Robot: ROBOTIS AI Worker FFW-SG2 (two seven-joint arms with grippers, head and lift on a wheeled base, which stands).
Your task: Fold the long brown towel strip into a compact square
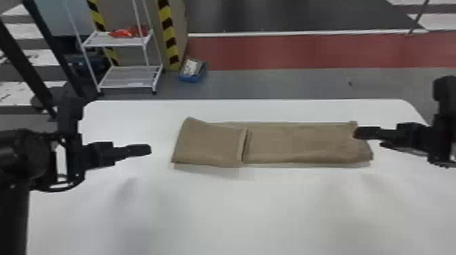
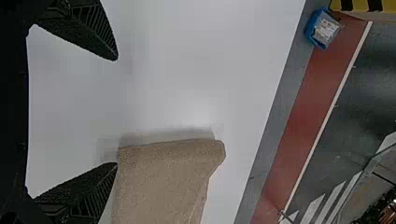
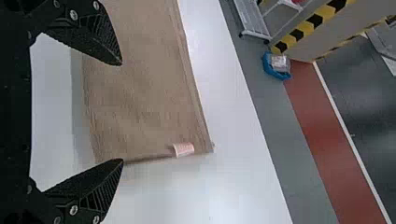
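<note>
Where the R gripper (image 1: 368, 139) overlaps the towel's 3 o'clock end in the head view, a bit of cloth is hidden; whether it touches, can't tell. Towel (image 1: 298, 142) lies flat along the far half of the white table (image 1: 237, 210), approx 1 o'clock of its middle, w/ a folded flap (image 1: 210, 145) at the 9 o'clock end. No. of layers hard to make out. Both wrist views cut the towel off at the edge. Both arms are cut off too, L at 9 o'clock, R at 3 o'clock in the head view.

L gripper (image 1: 148, 149) hangs off the towel's 9 o'clock end, apart from it; its fingers (image 2: 100, 32) are spread wide, w/ no hold on anything. R gripper (image 3: 122, 112) is same: fingers (image 3: 100, 39) wide apart, gripping nothing.

Count: 1 towel, 1 flap, 1 pale tag (image 3: 184, 149) nr the 2 o'clock corner, 1 table, 2 grippers w/ 2 fingers ea. On the floor past the table: 1 white rack (image 1: 130, 76) at 11 o'clock, 2 shelves, orange-red stuff (image 1: 127, 33) up top, exact items unclear; 1 blue bin (image 1: 192, 78) nr 12 o'clock, pale contents, type unclear.
</note>
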